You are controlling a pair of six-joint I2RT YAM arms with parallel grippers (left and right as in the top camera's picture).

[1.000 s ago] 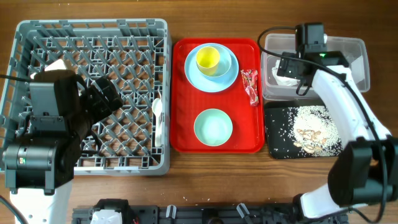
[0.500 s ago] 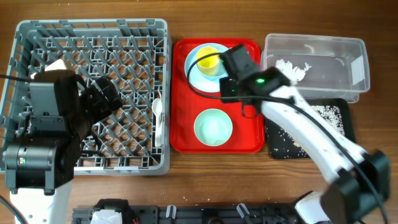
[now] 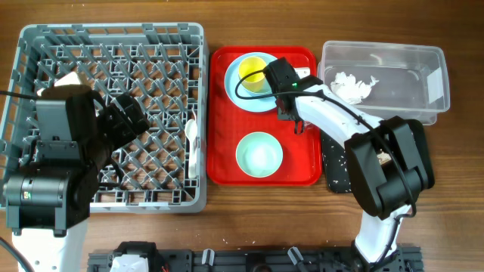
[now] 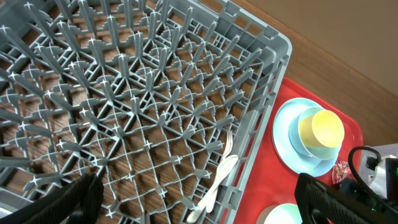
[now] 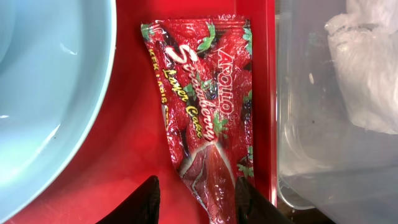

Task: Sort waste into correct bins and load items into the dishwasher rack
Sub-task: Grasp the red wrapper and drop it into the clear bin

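The red wrapper (image 5: 205, 106) lies on the red tray (image 5: 124, 143) between the light blue plate (image 5: 50, 93) and the clear tub (image 5: 298, 124). My right gripper (image 5: 196, 202) is open low over it, its fingers on either side of the wrapper's lower end. In the overhead view this gripper (image 3: 296, 121) hides the wrapper. The napkin (image 3: 354, 85) rests in the clear tub (image 3: 435, 57). A yellow cup (image 3: 252, 72) stands on the plate (image 3: 238, 94), with the bowl (image 3: 259, 155) nearer me. My left gripper (image 4: 199, 199) hangs open above the rack (image 3: 113, 198), where a white spoon and fork (image 4: 217, 177) lie.
The black tray (image 3: 333, 162) with rice scraps is mostly covered by my right arm. The red tray (image 3: 219, 113) sits between the rack and the two bins. My left arm's body overhangs the rack's near left part.
My right arm swung from the clear tub to the red tray and now sits over the wrapper with narrower jaws. The napkin stays in the tub. The left arm has not moved.
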